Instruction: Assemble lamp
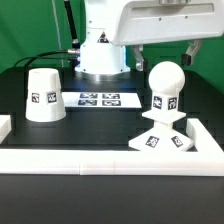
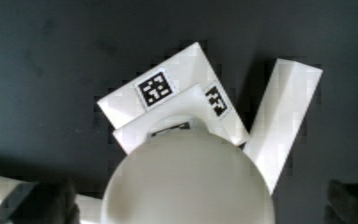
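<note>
Gripper (image 1: 166,52) hangs above the bulb (image 1: 165,85), not touching it; its jaws are apart. Bulb stands upright on the base (image 1: 164,136), at exterior view's right, near the white rail (image 1: 100,155) on the black desk (image 1: 95,125). Shade (image 1: 44,95) sits wide end down, exterior view's left, well apart. Marker board (image 1: 100,99) lies between them, farther back. Wrist view: bulb (image 2: 190,180) over base (image 2: 179,95).
</note>
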Robot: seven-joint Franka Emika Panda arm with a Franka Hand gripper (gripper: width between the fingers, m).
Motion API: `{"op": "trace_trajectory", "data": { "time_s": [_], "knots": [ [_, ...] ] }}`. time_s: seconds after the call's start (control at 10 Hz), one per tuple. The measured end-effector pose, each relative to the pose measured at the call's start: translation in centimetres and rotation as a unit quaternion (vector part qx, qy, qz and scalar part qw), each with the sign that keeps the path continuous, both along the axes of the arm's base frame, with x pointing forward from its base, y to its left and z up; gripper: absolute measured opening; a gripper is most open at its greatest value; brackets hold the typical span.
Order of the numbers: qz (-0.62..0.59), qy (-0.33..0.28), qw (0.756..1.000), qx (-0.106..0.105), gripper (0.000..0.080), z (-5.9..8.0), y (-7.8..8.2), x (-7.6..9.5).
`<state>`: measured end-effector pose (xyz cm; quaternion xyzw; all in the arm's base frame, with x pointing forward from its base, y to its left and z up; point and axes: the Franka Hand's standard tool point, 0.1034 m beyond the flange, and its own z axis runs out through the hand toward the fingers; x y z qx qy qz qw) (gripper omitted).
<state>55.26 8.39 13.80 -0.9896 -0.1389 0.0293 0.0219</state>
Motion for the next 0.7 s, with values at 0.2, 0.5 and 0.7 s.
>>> {"op": "trace_trajectory", "data": {
  "time_s": [0.2,0.5,0.7],
  "knots": [
    [0.0,0.0,1.0,0.0,0.0699,0.0,0.0,0.0],
    [-0.019,0.012,1.0,-0.002,0.0699,-0.3,-0.6,-1.9],
    [-0.033,0.021,0.999,-0.006,0.0699,-0.8,-2.5,-4.6]
  ]
}}
